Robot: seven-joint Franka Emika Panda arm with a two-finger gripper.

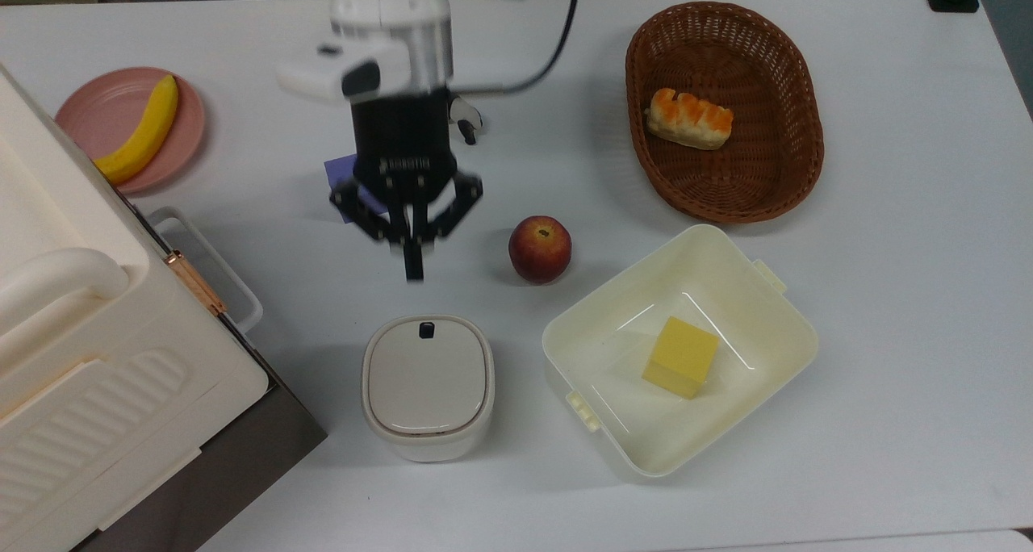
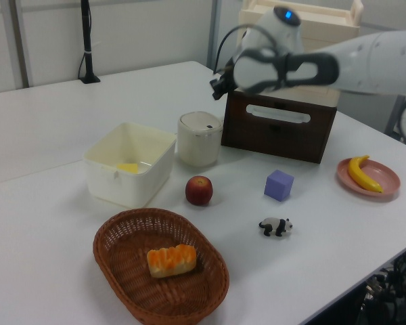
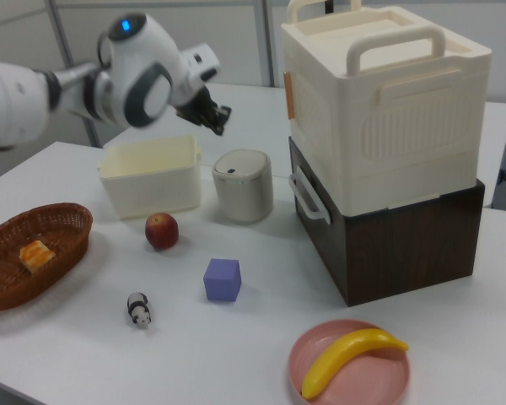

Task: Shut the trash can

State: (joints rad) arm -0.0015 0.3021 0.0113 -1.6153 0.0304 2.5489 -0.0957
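Note:
The trash can (image 1: pixel 428 386) is a small white rounded bin standing on the table, its beige-grey lid lying flat with the black button (image 1: pixel 426 330) on top. It also stands in the left view (image 2: pixel 200 139) and the right view (image 3: pixel 243 186). My gripper (image 1: pixel 413 265) hangs in the air above and behind the can, apart from it, with its fingers shut together on nothing. In the left view my gripper (image 2: pixel 216 84) is well above the lid, and in the right view my gripper (image 3: pixel 217 122) is up to the can's left.
An apple (image 1: pixel 540 249) lies beside the can. A cream tub (image 1: pixel 613 290) holds a yellow block (image 1: pixel 680 357). A wicker basket (image 1: pixel 807 108) holds bread (image 1: pixel 688 119). A big white box (image 1: pixel 97 350), a pink plate (image 1: pixel 101 108) with a banana (image 1: pixel 145 130), a purple cube (image 3: pixel 223 279) and a panda toy (image 3: pixel 137 309) stand around.

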